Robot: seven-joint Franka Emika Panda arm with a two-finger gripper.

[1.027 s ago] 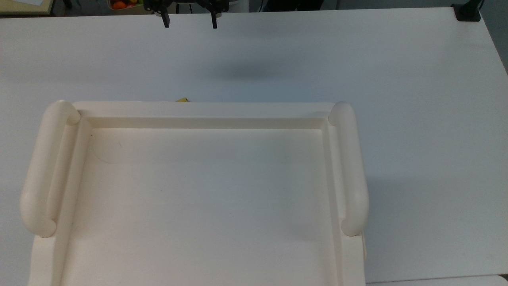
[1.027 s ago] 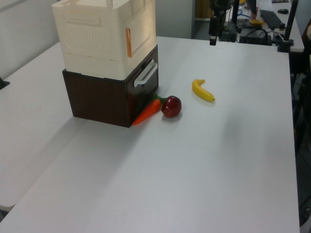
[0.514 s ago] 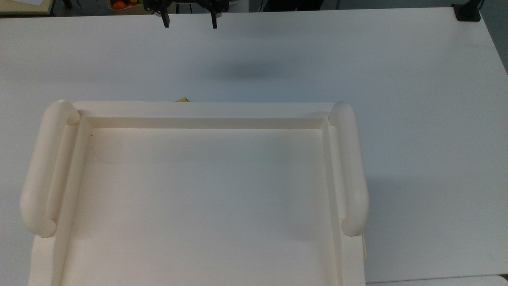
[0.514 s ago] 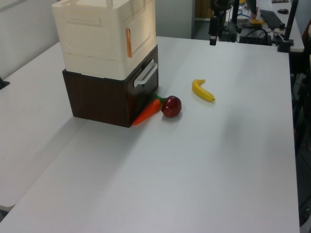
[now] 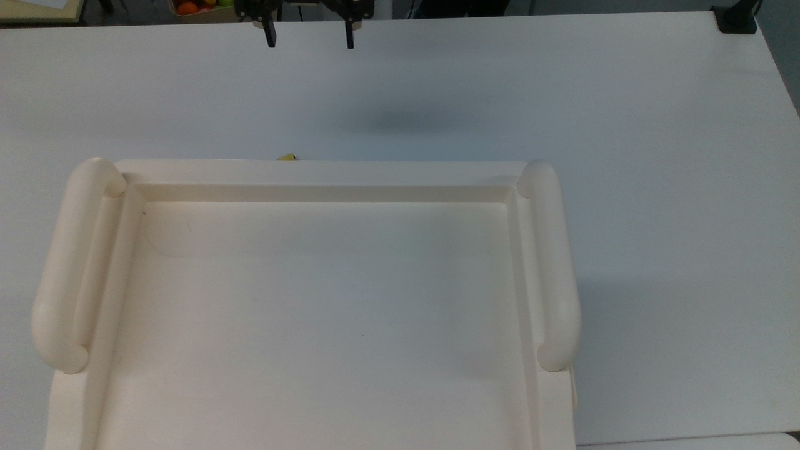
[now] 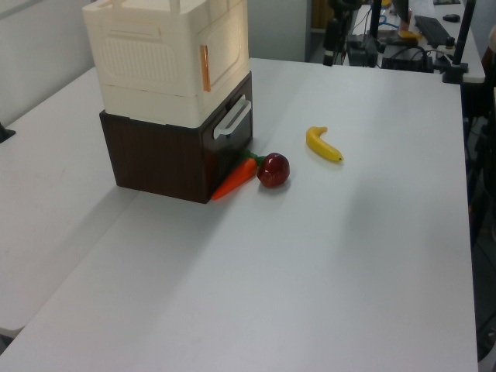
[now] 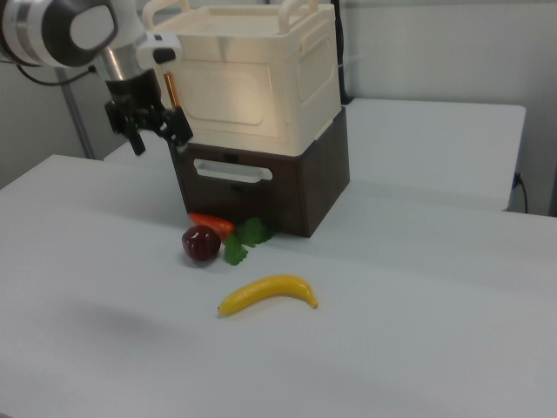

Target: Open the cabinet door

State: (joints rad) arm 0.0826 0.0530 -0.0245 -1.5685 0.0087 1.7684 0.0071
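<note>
- Right view: the end effector (image 7: pixel 160 132) is seen with fingers spread wide, holding nothing, at 9 o'clock of the cabinet door (image 7: pixel 228 96).
- The door is shut on the cream cabinet (image 7: pixel 300 70).
- A banana (image 7: pixel 268 293) lies on the surface (image 7: pixel 418 331).

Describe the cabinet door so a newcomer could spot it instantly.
Find the cream cabinet stacked on the dark brown drawer box on the white table. The cabinet door is its flat front panel, above the drawer's white handle. Unlike the ribbed side walls, it is smooth, with an orange strip along one edge.
</note>
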